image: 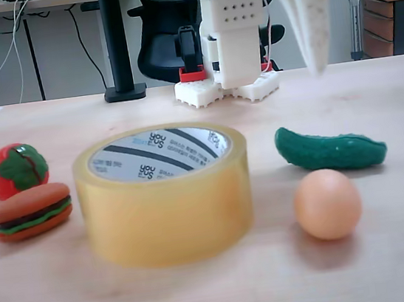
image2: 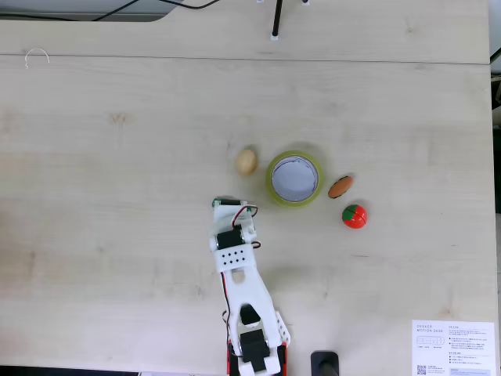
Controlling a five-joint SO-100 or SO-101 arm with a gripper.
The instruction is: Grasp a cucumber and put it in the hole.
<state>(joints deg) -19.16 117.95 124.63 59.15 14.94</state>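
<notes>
Behind the tape roll (image: 165, 200), the cucumber (image: 330, 149) is judged light, bumpy and best gripped mid-length; whether the fingers (image: 310, 25) are parted cannot be determined.

The arm (image2: 243, 301) is white printed plastic with black servo blocks. A boxy link at top centre (image: 236, 38) carries a grid of small holes. Red and black wires run along it, and red trim marks the base (image: 192, 72). A speckled white finger (image: 307, 14) shows at upper right.

Even bright indoor light, soft shadows under objs on tabletop (image: 206, 292). Low fixed view slightly soft; near claw (image: 310, 25) blurred. Top-down fixed view sharper, no glare.
</notes>
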